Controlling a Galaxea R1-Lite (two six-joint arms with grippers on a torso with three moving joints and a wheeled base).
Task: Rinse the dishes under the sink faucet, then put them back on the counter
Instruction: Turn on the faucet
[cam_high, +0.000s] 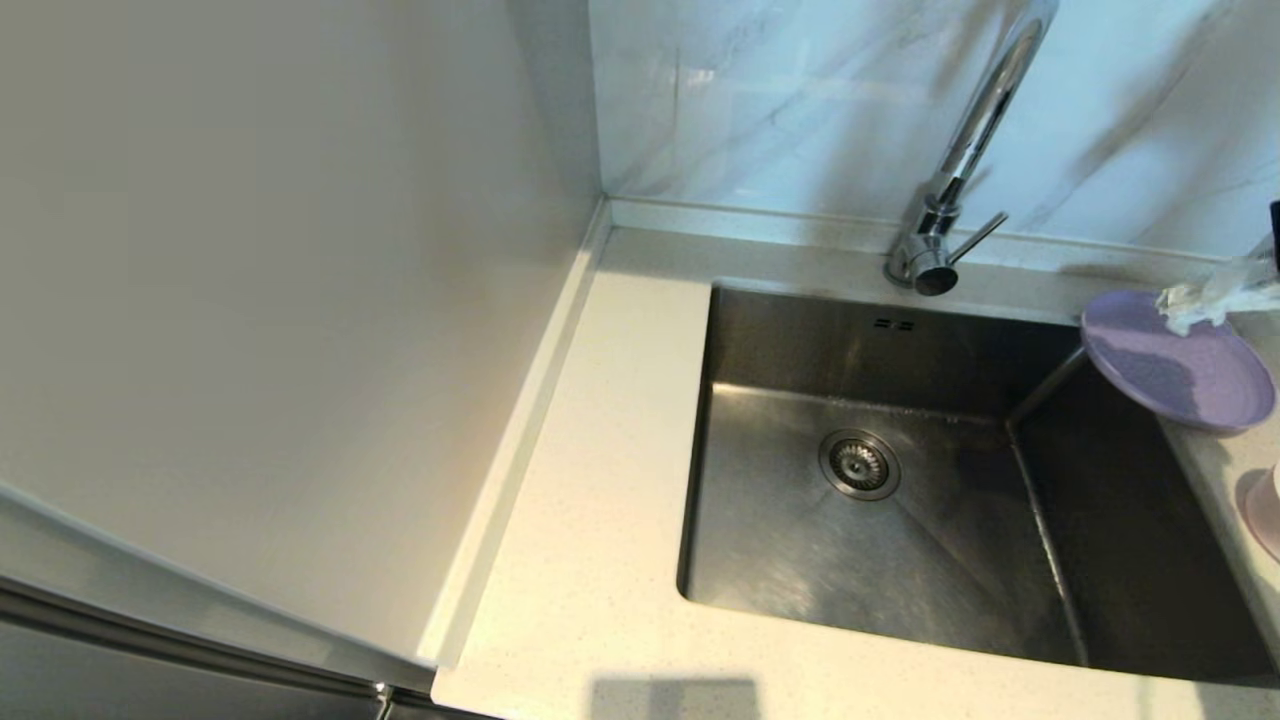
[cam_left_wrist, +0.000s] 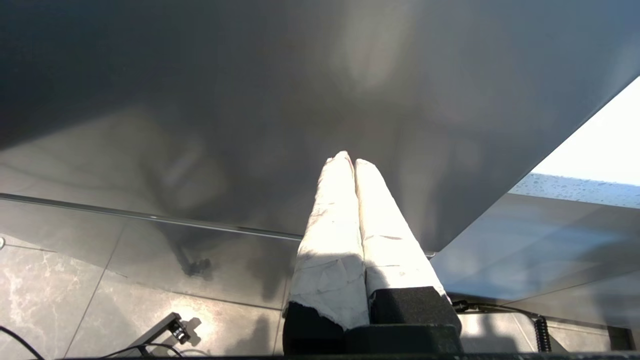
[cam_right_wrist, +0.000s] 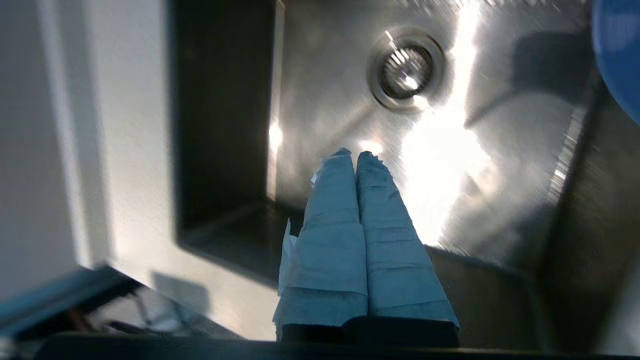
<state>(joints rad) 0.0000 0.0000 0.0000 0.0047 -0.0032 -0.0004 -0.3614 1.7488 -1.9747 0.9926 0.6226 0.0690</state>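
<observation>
The lilac-purple plate (cam_high: 1180, 365) lies at the sink's back right corner, its rim hanging over the basin; in the right wrist view a slice of the plate (cam_right_wrist: 620, 55) shows at the edge. My right gripper (cam_high: 1172, 300) hovers by the plate's far rim, its white-wrapped fingers shut with nothing between them (cam_right_wrist: 354, 154). The pale pink bowl (cam_high: 1265, 510) peeks in at the right edge, on the counter (cam_high: 600, 500). The chrome faucet (cam_high: 965, 150) rises behind the basin, with no water seen running. My left gripper (cam_left_wrist: 350, 157) is shut and empty, down by a dark cabinet front, outside the head view.
The steel sink (cam_high: 800, 560) holds only its drain (cam_high: 859, 464). A tall cream side panel (cam_high: 280, 300) bounds the counter on the left. A marble backsplash (cam_high: 800, 100) stands behind the faucet.
</observation>
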